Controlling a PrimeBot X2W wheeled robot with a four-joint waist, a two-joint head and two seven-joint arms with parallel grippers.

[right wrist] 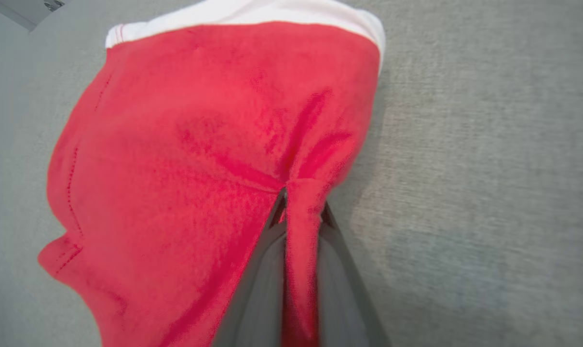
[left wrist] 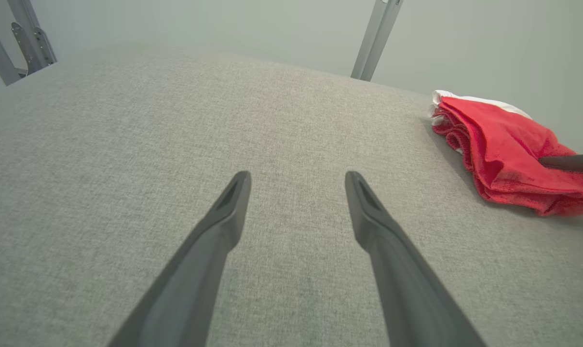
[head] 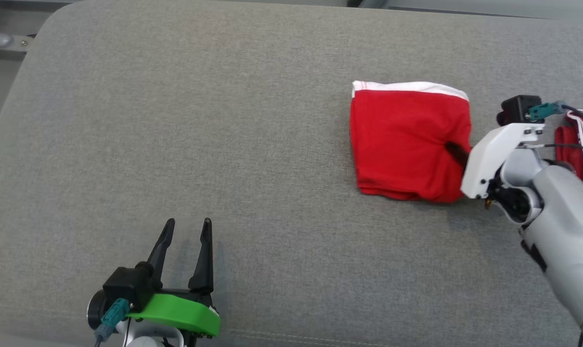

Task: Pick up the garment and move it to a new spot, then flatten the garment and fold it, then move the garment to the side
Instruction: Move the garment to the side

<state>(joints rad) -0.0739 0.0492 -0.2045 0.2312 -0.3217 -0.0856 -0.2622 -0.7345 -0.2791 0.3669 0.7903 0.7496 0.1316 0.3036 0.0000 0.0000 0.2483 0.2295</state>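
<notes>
- At garment [head: 407,140] right edge, right end effector [right wrist: 302,208] pinches one thin ridge; if you lift, layers may unfold.
- Left end effector [head: 188,222]: open, empty.

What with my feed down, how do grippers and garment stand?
Right gripper shut on folded red garment. Left gripper open, idle. Another red cloth at far right.

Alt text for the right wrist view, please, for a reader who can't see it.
The right gripper is shut on a pinched ridge of the red garment. The garment, white-banded at the view's top, lies on a grey fabric surface.
</notes>
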